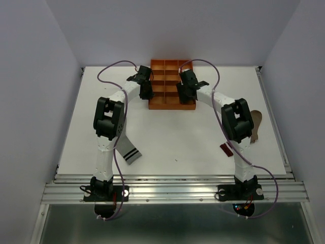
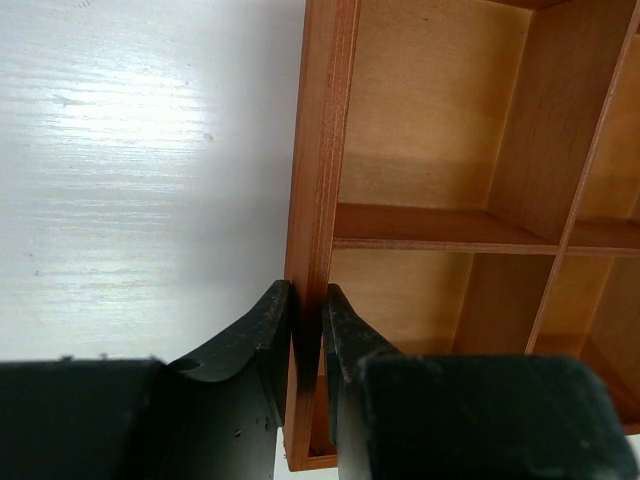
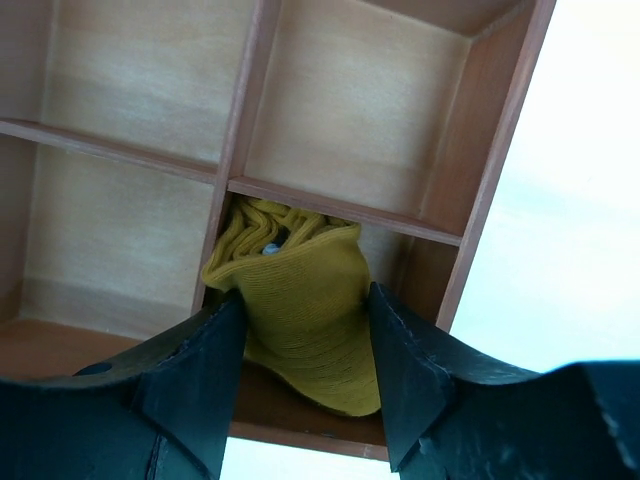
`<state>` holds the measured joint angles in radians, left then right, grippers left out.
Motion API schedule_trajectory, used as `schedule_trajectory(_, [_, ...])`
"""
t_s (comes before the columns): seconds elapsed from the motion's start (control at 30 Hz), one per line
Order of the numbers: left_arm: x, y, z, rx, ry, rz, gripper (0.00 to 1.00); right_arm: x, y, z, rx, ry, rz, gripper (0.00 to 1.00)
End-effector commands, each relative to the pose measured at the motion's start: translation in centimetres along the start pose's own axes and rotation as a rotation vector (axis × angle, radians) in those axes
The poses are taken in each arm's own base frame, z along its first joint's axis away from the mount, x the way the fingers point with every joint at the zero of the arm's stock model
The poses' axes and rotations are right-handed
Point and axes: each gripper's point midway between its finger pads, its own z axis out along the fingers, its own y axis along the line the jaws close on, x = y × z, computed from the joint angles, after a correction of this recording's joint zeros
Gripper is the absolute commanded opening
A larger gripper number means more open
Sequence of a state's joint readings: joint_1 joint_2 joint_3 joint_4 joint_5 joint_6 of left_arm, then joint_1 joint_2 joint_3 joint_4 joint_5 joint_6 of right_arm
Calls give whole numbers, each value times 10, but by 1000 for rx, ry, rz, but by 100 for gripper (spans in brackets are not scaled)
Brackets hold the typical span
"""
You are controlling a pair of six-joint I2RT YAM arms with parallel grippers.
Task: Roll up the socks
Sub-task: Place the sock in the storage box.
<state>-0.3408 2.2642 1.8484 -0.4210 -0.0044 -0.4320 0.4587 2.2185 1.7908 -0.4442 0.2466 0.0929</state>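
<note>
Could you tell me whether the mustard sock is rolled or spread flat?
Rolled: the mustard sock is a bunched bundle in the right gripper at the tray.

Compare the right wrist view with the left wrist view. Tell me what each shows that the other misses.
Only the right wrist view: the mustard yellow sock, bunched between the fingers of the right gripper, at a compartment beside the outer wall of the orange tray. Only the left wrist view: the left gripper pinching the tray's side wall, one finger outside, one inside. Both: bare wooden compartments with dividers, and white table next to the tray.
</note>
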Motion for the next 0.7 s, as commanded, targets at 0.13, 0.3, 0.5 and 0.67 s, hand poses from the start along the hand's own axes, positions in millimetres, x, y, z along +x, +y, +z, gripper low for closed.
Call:
schedule_trajectory(0.13, [-16,-2,9,0,-45,-96,0,-55,-3,-50,-51,-128,-1,57])
schedule_trajectory(0.3, [-20,-3,8,1,-52,-110,0,-63,4,-61,-104,-150,-5,57])
schedule_trajectory(0.5, [-28,-9,1,19,-71,-128,12,-75,2,-78,-109,-187,7,58])
schedule_trajectory(0.67, [-43,-14,-15,34,-116,-132,31,-86,-4,-98,-101,-226,30,62])
